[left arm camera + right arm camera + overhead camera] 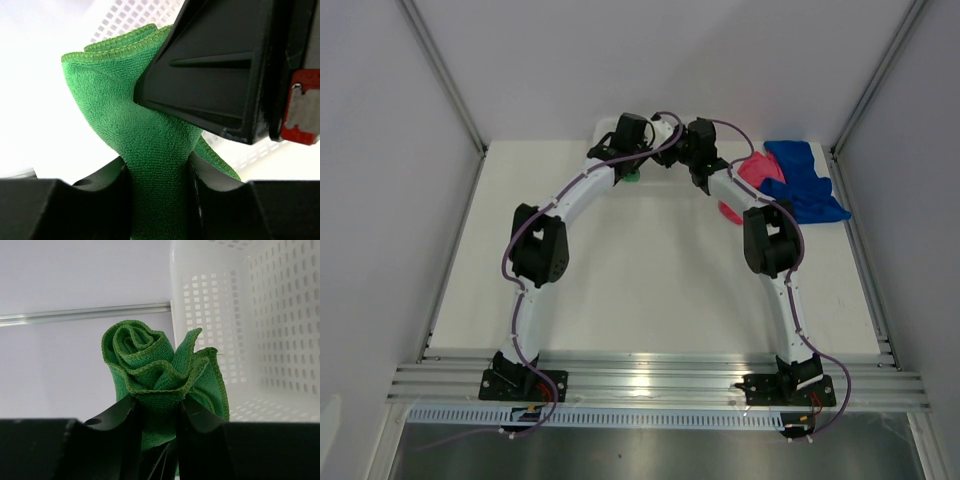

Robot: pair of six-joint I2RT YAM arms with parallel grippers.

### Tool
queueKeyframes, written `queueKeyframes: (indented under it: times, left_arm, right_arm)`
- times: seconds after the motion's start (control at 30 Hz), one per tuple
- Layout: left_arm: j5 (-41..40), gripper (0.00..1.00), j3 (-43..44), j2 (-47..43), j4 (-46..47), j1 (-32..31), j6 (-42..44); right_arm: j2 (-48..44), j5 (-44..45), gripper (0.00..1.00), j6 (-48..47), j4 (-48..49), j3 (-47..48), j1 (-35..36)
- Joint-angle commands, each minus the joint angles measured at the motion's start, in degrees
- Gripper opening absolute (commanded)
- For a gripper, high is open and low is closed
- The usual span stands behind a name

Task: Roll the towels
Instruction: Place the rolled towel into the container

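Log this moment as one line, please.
left claw: shut on green towel | right claw: shut on same towel | green towel: rolled, next to white basket | pink towel, blue towel: loose, unrolled

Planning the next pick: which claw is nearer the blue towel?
Right. The right claw pinches the green towel to the left of the blue towel in the top view. The left claw grips that same green towel from its far side, further away.

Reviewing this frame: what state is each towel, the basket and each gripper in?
green towel: rolled up, gripped
pink towel: unrolled, crumpled
blue towel: unrolled, crumpled
white basket: visible part empty
left gripper: shut on green towel
right gripper: shut on green towel
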Motion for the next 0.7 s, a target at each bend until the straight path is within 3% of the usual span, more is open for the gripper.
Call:
queueKeyframes:
  times: [0.0,0.1,0.27,0.37,0.5,0.67]
  left_arm:
    - [1.34,0.11,0.43,-2.6,6.11,-2.86,1.71]
    - [0.98,0.2,0.25,-2.6,6.47,-2.86,1.8]
    - [2.65,0.3,0.69,-2.78,4.71,-2.69,-0.22]
    - [4.76,0.35,1.74,-2.78,3.04,-2.42,-2.33]
    - [7.22,0.52,2.36,-2.86,1.2,-2.25,-4.26]
    - [11.0,0.61,4.03,-3.13,-2.23,-1.54,-6.73]
  right_arm:
    - [0.75,-0.8,0.19,0.28,2.65,0.21,0.46]
    - [0.4,-1.06,0.11,0.55,5.11,-0.84,-0.15]
    - [-0.22,-1.32,0.05,0.72,8.8,-3.12,-0.77]
    - [-0.39,-1.76,0.03,0.2,9.68,-3.48,-0.95]
    - [-0.83,-2.03,0.0,-0.42,11.18,-4.44,-1.21]
    - [-0.83,-2.82,0.0,-0.68,13.38,-5.32,-1.65]
